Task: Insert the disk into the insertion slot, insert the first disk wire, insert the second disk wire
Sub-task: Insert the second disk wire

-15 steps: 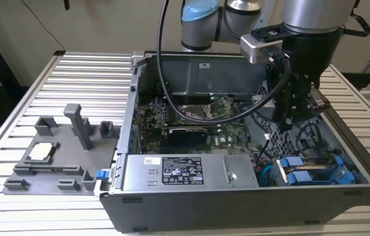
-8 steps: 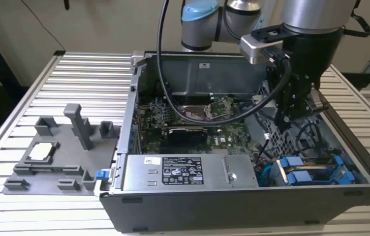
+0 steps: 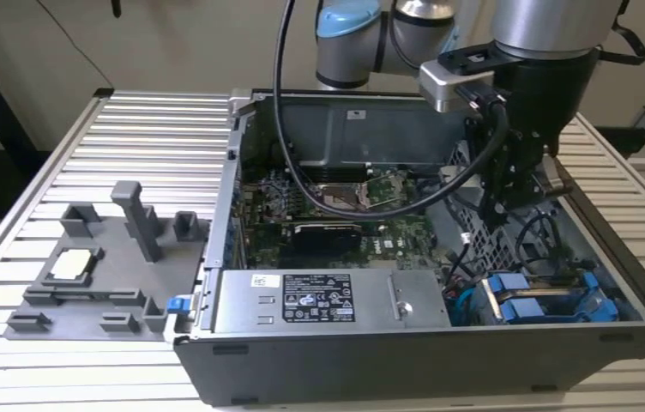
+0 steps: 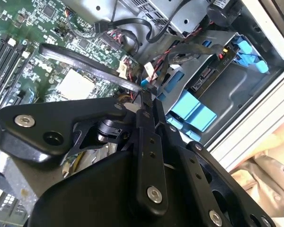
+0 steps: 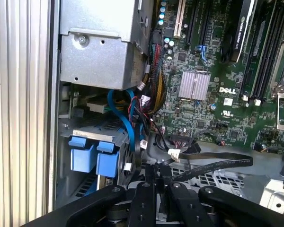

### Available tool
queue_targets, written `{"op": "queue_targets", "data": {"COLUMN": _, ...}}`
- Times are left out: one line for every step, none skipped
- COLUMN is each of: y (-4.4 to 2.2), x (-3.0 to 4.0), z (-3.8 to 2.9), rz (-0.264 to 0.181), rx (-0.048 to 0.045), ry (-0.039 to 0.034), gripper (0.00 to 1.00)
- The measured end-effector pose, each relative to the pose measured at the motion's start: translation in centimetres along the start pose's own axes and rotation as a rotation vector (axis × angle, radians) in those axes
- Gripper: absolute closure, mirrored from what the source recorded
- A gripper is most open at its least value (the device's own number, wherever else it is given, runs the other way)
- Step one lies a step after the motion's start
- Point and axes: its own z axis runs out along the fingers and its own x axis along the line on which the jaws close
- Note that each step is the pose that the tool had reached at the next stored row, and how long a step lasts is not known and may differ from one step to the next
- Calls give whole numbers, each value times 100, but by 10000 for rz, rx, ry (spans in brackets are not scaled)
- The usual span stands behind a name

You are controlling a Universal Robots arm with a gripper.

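Claw [image 4: 146, 101]: fingers seen pressed together, apparently pinching a small wire connector [image 4: 148, 84] above the open case
Disk [image 3: 545, 305]: seated in the insertion slot [image 3: 631, 311], blue tabs facing up, just beside the power-supply box [image 3: 328, 300]
Step judged: first wire insertion
Care advised: plug to be squared with the disk's socket; loose cables [image 5: 146, 109] to be avoided

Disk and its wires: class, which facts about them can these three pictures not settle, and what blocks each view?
- Exterior view: the disk shows blue tabs, but its wire end is lost among dark cables.
- Second wrist view: whether a wire is seated in the disk cannot be told, as dark cables cross it.
- First wrist view: the disk is cut off by the black linkage.
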Motion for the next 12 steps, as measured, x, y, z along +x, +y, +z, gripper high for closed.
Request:
{"op": "queue_targets", "data": {"y": -4, "x": 9, "z": 2, "rz": -2, "rx": -1, "ry": 0, "gripper": 84}}
{"op": "queue_targets", "data": {"y": -12, "x": 22, "z": 4, "rz": -1, "rx": -5, "ry": -1, "gripper": 84}}
{"op": "queue_targets", "data": {"y": -26, "x": 39, "z": 9, "rz": -1, "rx": -11, "ry": -3, "gripper": 84}}
{"op": "queue_targets", "data": {"y": -40, "x": 55, "z": 12, "rz": -2, "rx": -18, "ry": -3, "gripper": 84}}
{"op": "queue_targets", "data": {"y": -56, "x": 72, "z": 16, "rz": -2, "rx": -25, "ry": -4, "gripper": 84}}
{"op": "queue_targets", "data": {"y": -72, "x": 89, "z": 20, "rz": -3, "rx": -32, "ry": -5, "gripper": 84}}
{"op": "queue_targets", "data": {"y": -87, "x": 106, "z": 24, "rz": -3, "rx": -40, "ry": -6, "gripper": 84}}
{"op": "queue_targets", "data": {"y": -163, "x": 184, "z": 44, "rz": -6, "rx": -74, "ry": -12, "gripper": 84}}
{"op": "queue_targets", "data": {"y": -186, "x": 206, "z": 49, "rz": -8, "rx": -84, "ry": -13, "gripper": 84}}
{"op": "queue_targets", "data": {"y": -204, "x": 224, "z": 54, "rz": -8, "rx": -93, "ry": -15, "gripper": 84}}
{"op": "queue_targets", "data": {"y": -221, "x": 242, "z": 58, "rz": -9, "rx": -102, "ry": -16, "gripper": 84}}
{"op": "queue_targets", "data": {"y": -237, "x": 262, "z": 63, "rz": -10, "rx": -112, "ry": -19, "gripper": 84}}
